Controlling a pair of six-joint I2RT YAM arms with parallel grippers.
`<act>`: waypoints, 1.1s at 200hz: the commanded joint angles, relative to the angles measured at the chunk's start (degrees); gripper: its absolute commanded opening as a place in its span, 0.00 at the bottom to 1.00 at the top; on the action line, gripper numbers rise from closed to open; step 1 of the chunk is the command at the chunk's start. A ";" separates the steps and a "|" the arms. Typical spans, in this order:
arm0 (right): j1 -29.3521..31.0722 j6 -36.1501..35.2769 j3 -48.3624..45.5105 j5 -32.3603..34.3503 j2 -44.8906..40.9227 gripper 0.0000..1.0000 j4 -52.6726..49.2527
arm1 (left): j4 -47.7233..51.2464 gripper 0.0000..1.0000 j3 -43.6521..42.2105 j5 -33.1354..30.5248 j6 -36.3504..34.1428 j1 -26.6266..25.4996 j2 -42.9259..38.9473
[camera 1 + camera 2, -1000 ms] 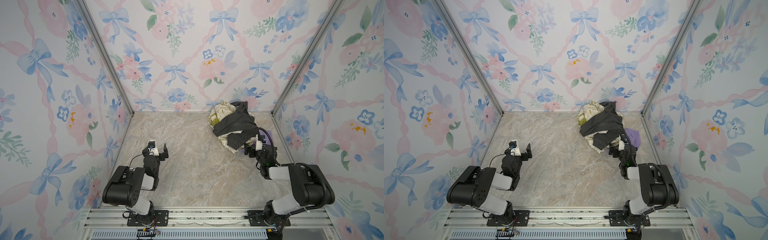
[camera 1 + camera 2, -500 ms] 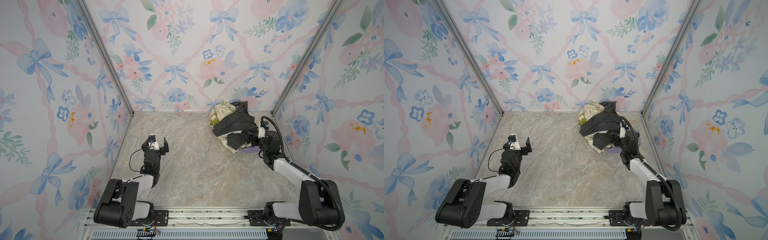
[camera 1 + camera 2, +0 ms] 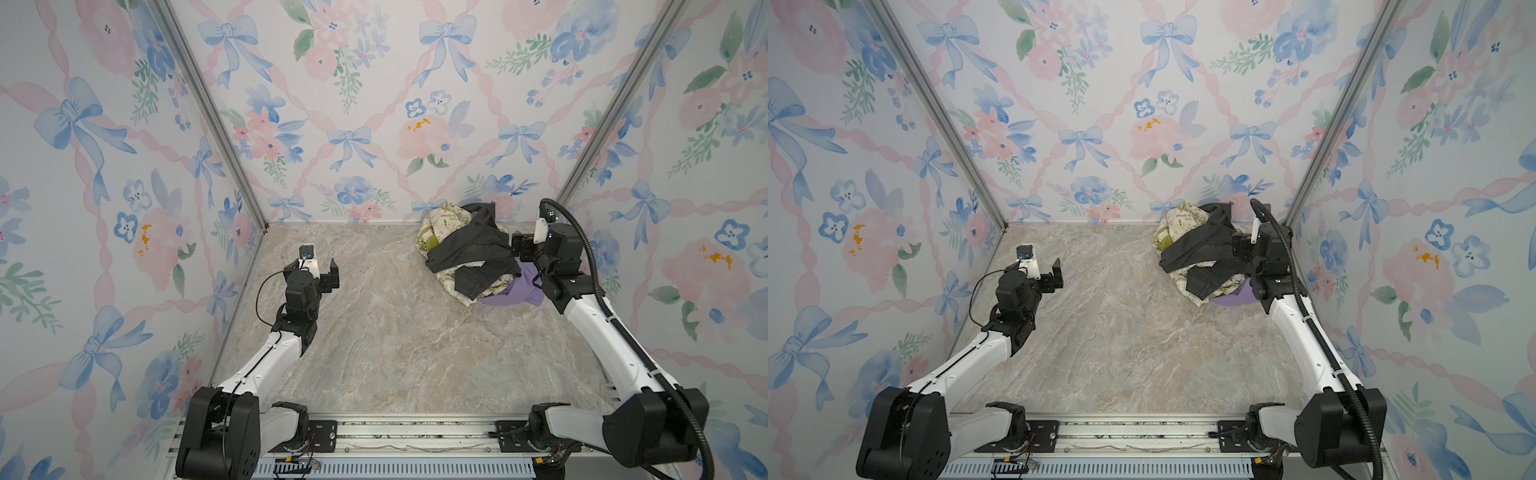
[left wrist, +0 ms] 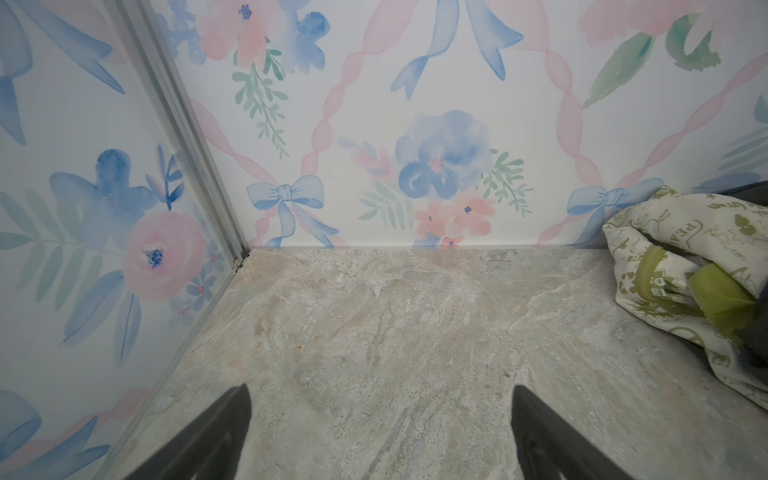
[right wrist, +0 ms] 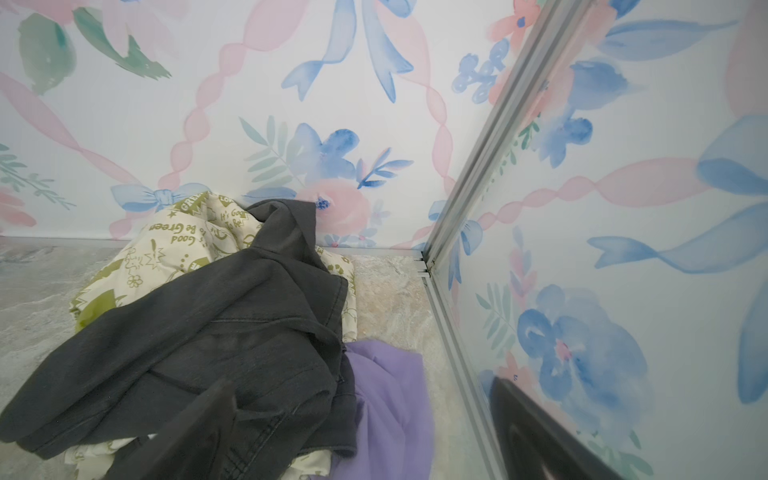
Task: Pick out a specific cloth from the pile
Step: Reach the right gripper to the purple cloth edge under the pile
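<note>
**Right tool over the pile, jaws apart, nothing gripped.**

The pile sits on the table in the far right corner, close to the back wall and right wall. The cloth, plain purple, is at the pile's near-right edge, flat on the table. Its inner part is tucked under the dark grey cloth, and the rest is exposed toward the right wall. The cream cloth with green print lies underneath and behind the grey one. The right tool is at the pile's right side, above the cloth. In the right wrist view one finger is over the grey fabric and the other is by the wall; contact can't be told. The left tool is also spread and empty, above bare table on the left, well apart from the pile.
</note>
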State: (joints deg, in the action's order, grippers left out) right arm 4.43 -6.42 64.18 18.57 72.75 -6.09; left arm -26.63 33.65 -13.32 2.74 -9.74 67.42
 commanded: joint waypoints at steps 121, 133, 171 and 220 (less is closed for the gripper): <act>-5.39 18.74 -7.31 1.51 -5.67 0.97 -13.95 | 9.73 0.98 1.14 8.47 5.20 0.99 -3.51; -5.70 22.34 -8.06 -1.28 -5.59 0.98 -13.84 | 8.79 0.98 0.13 9.43 5.62 1.01 -4.72; -5.79 31.94 -8.74 -11.00 -3.06 0.99 -14.36 | 5.91 0.98 -3.80 12.28 6.75 0.96 -9.51; -7.99 44.71 -12.55 -17.41 -0.85 0.86 -10.72 | 5.75 0.98 -5.26 16.51 8.15 0.95 -10.85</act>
State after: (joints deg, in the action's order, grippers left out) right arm -1.69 28.18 53.54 6.24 70.08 -18.55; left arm -19.25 29.19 -0.23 9.32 -8.99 57.04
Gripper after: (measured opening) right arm 0.897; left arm 0.979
